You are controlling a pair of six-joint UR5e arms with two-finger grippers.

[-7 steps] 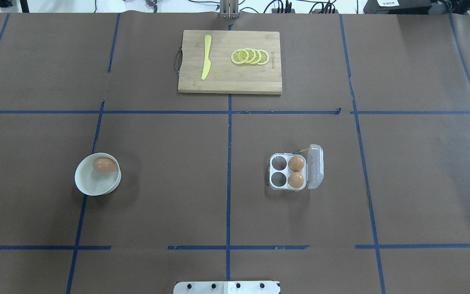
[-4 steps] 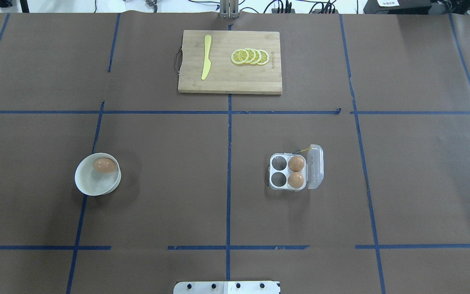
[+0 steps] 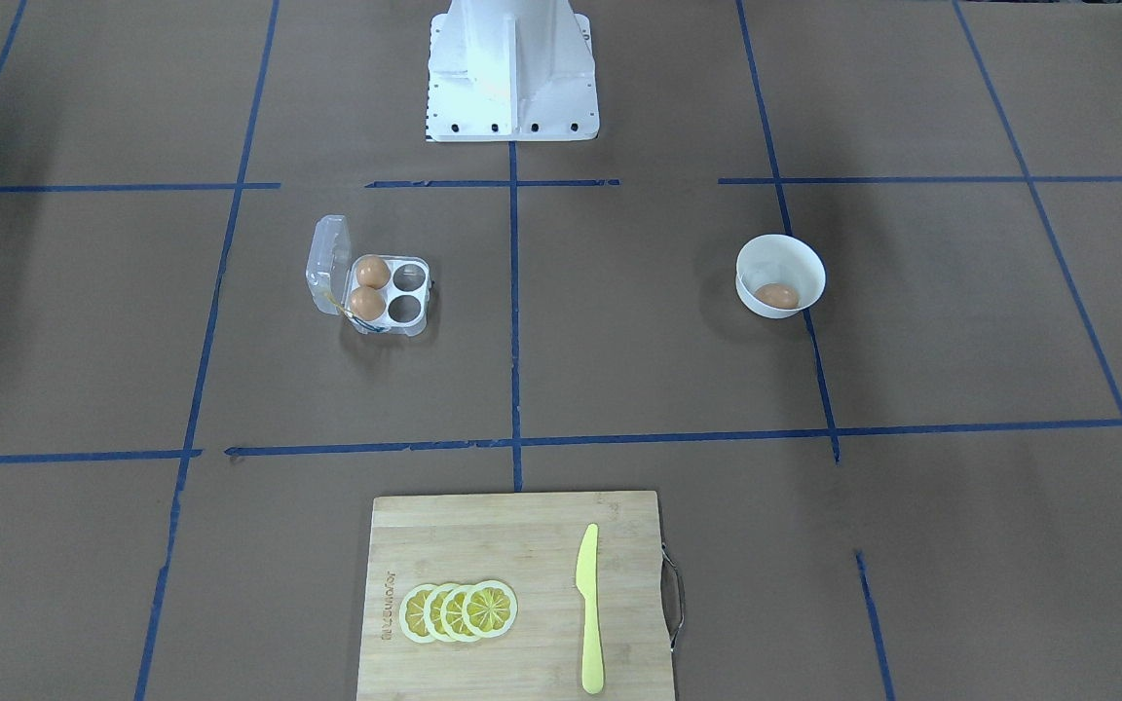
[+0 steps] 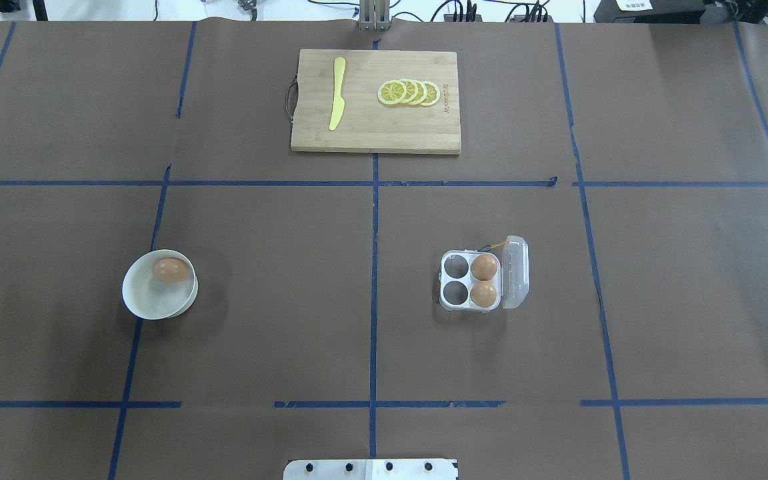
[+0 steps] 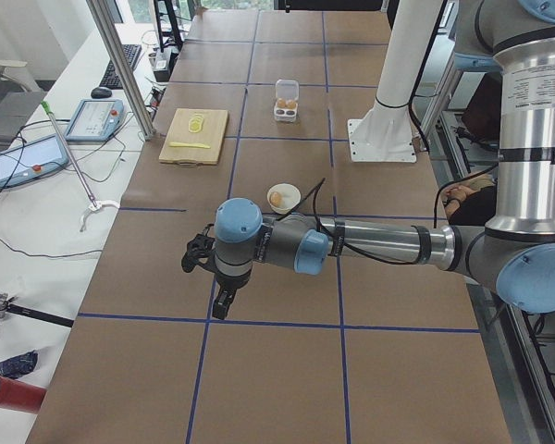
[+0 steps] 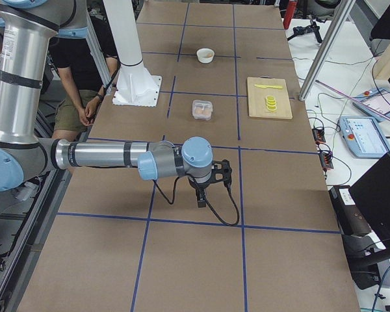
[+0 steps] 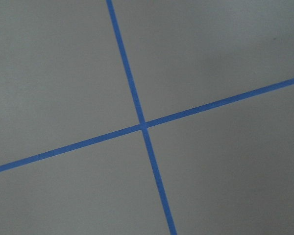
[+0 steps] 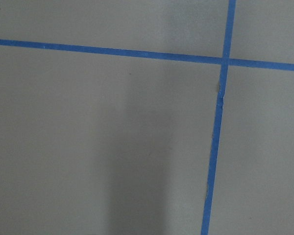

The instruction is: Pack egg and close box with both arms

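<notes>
The egg (image 4: 171,270) lies in a round white bowl (image 4: 151,301) on the left of the table; it also shows in the front view (image 3: 777,296). The box (image 4: 469,281) stands right of centre with its clear lid (image 4: 516,273) open to the right. Two brown eggs (image 4: 484,267) (image 4: 484,294) fill its right cells and its left two cells are empty. My left gripper (image 5: 210,277) hangs over the table's left end, far from the bowl. My right gripper (image 6: 208,188) hangs over the right end, far from the box. Both are open.
A wooden cutting board (image 4: 371,130) with a yellow knife (image 4: 337,93) and lemon slices (image 4: 409,93) lies at the far middle edge. The white pedestal base (image 3: 510,78) stands at the robot's side. Blue tape lines cross the brown table cover.
</notes>
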